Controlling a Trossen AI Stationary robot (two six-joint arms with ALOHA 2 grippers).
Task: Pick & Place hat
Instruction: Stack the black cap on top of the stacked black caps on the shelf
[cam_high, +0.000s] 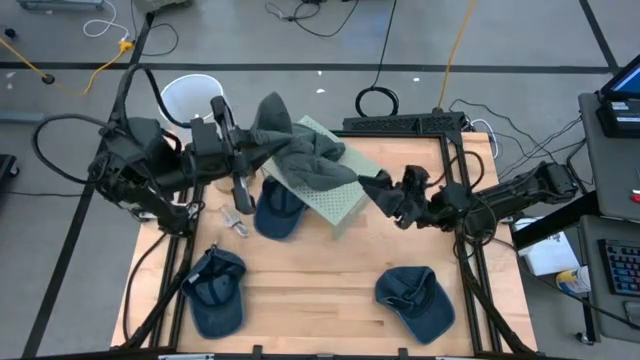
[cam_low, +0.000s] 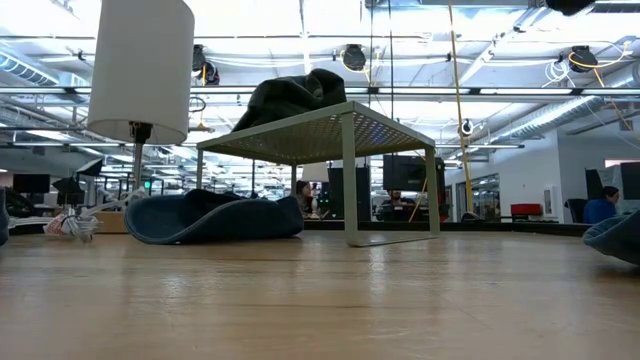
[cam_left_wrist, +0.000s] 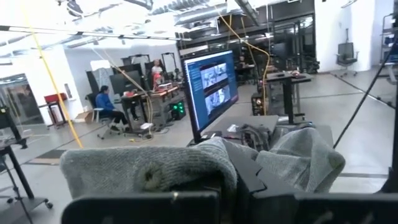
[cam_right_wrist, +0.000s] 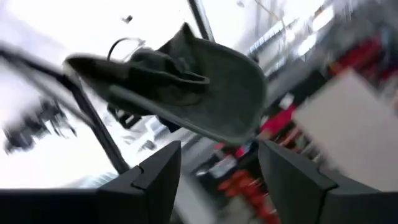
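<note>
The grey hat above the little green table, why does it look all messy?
The grey hat is crumpled in the air above the green table, with the left gripper shut on one end. Its other end hangs in the air beside the open right gripper.

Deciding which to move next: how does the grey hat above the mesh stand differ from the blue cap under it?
The grey fabric hat hangs crumpled above the pale green mesh stand, gripped by the left tool; the blue denim cap sits on the wooden table at the stand's edge, partly beneath it, ungripped. The grey one is bunched; the blue one keeps its shape. Both are soft caps.
</note>
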